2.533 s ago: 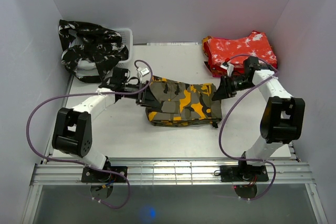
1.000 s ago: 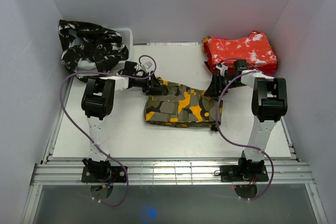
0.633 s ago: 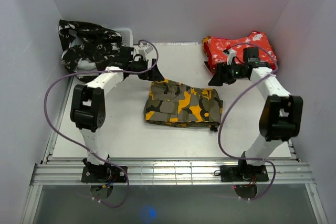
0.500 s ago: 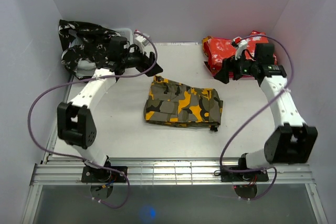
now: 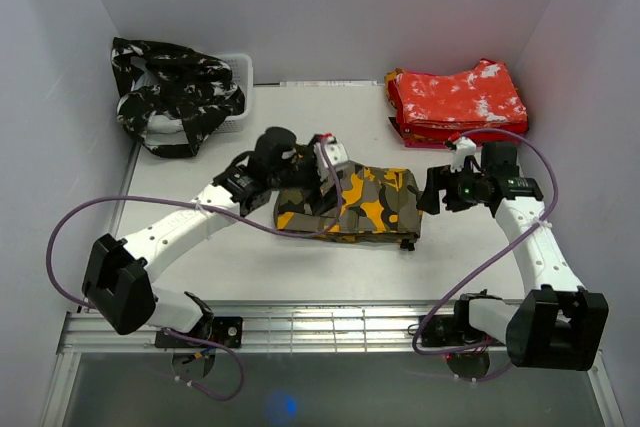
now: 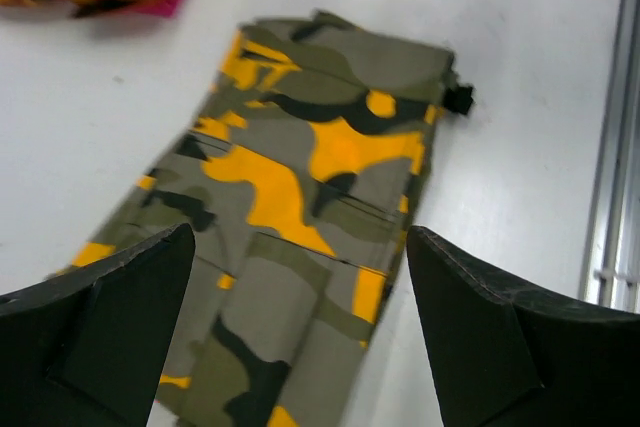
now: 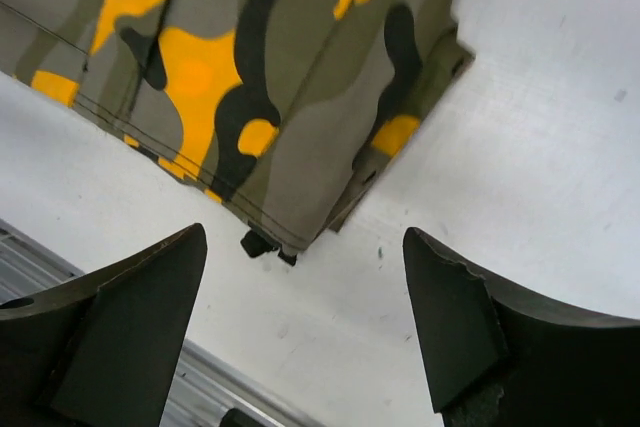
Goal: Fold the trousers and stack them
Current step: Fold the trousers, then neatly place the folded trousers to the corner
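1. The olive trousers (image 5: 365, 202) lie in a compact folded rectangle on the table (image 5: 240, 257). Their left end is directly below the left pincer (image 6: 300, 237), and their near right corner is just under and inward of the right pincer (image 7: 302, 237).
2. Both pincers stand wide apart and hold nothing. Whether either fingertip brushes the cloth is hard to tell from above.
3. The folding of this pair looks done, so the stacking step seems to be in hand.
4. The red trousers (image 5: 455, 102) sit folded beyond the right pincer, well apart from it. The black-and-white trousers (image 5: 175, 97) are heaped far beyond the left pincer.
5. The next move probably calls for both pincers to drop onto the right end, pinch through all layers and lift evenly.
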### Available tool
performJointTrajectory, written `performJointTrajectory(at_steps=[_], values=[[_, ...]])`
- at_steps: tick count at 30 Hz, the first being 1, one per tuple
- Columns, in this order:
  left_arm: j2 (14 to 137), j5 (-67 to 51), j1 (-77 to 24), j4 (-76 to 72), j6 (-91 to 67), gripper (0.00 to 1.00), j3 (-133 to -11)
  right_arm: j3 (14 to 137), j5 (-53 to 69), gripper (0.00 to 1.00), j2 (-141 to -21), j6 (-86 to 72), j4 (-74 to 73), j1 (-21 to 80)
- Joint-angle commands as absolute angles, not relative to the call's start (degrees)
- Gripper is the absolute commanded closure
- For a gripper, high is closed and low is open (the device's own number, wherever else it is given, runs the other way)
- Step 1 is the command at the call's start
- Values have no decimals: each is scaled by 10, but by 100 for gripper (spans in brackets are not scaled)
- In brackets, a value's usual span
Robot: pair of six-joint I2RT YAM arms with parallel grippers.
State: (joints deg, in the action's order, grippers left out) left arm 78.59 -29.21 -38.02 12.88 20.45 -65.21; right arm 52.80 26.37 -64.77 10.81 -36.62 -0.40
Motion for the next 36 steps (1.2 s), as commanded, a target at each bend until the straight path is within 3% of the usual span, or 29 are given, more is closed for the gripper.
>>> performJointTrajectory(at_steps=[1,9,25,29,30,33,36], values=[[775,-195,-441,135,254,2,-619,492,253,16,-648,48,-366,-18],[835,-171,-472,99,250,2,-611,448,293,31,-744,-32,-325,-51],[923,-213,-501,4,245,2,-610,359,374,37,-830,-88,-155,-53],[935,-204,-523,-36,286,2,-599,366,398,53,-854,-90,-146,-53],[940,-206,-525,-38,290,2,-599,371,404,65,-857,-89,-155,-53],[945,-211,-531,-48,295,2,-594,391,421,87,-832,-91,-168,-53],[950,-213,-543,-62,297,2,-588,412,429,92,-798,-106,-185,-53]])
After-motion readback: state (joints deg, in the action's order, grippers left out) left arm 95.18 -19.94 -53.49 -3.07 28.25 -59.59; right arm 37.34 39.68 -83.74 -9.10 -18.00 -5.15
